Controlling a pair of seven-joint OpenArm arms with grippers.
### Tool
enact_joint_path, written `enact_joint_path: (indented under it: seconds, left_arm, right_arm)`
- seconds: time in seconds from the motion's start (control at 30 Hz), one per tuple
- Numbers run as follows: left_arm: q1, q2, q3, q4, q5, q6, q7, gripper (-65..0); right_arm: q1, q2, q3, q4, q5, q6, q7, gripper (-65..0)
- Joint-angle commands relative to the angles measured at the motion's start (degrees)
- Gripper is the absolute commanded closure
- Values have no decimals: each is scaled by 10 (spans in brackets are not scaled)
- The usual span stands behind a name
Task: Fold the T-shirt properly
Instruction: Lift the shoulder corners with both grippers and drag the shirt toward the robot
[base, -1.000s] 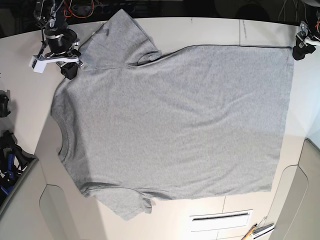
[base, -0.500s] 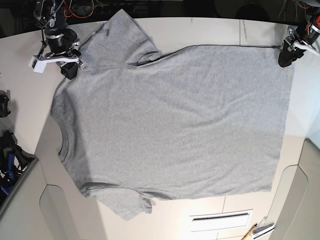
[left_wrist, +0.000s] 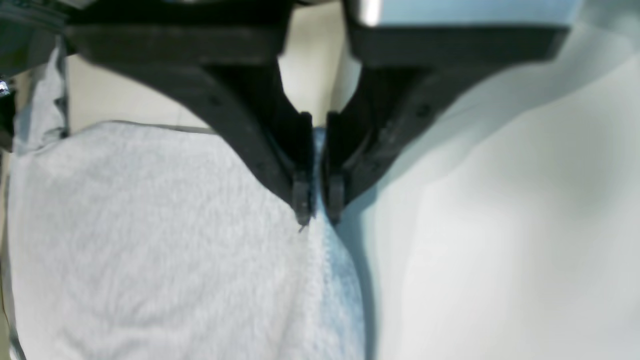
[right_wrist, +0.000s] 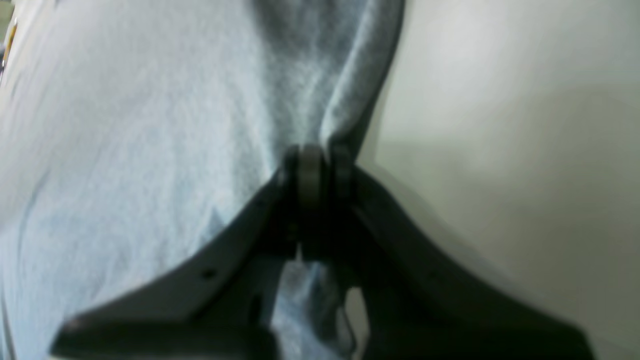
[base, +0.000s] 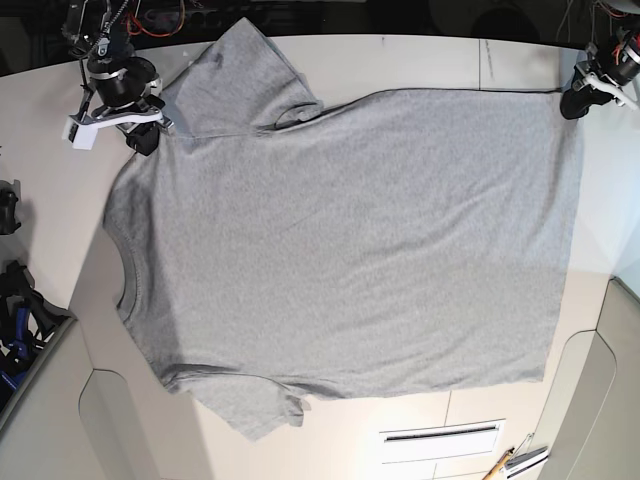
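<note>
The light grey T-shirt (base: 340, 240) lies spread flat on the table, plain side up, with its collar at the left and its hem at the right. My left gripper (base: 575, 103) is at the far hem corner and is shut on the T-shirt's edge. In the left wrist view the cloth (left_wrist: 150, 240) is pinched between the black fingertips (left_wrist: 302, 200). My right gripper (base: 142, 138) is shut on the shoulder next to the far sleeve. The right wrist view shows a fold of cloth (right_wrist: 125, 125) running into the closed gripper (right_wrist: 315, 160).
The cream table (base: 420, 60) extends around the shirt. Dark gear with blue parts (base: 20, 310) sits at the left edge. A white slotted panel (base: 440, 435) and a pencil-like tool (base: 500, 463) lie near the front. Cables (base: 170, 15) run along the back.
My left gripper came in from the far right, reached the far hem corner and closed on it. My right gripper kept its hold on the shoulder and hardly moved.
</note>
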Motion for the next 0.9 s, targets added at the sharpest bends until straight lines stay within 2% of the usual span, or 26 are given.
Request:
enact_joint_path:
  seconds: [0.0,0.2,0.3,0.7,0.87]
  left_arm:
    - [8,-12,-19,5,-9,-9,-6,0]
    - [42,-12,-67,5,-53,-10,19,0]
    - [58,-12,-77,5,-79,-25,41,0]
    - [138,-12,-161,5,-186,-25,107,0]
    - [166,-12,-174,5,-186,-25,134,0]
  right_arm:
    - [-5,9,4,13,-2,2,-7,0]
    - [-57,47,6,65,-6,2,-13,0]
    - [-92,57,7,103,-12,2,-15,0]
    - [-228,65,7,208,-12,2,-40,0]
    - [-283,76,7,243,-12,2,-45,0]
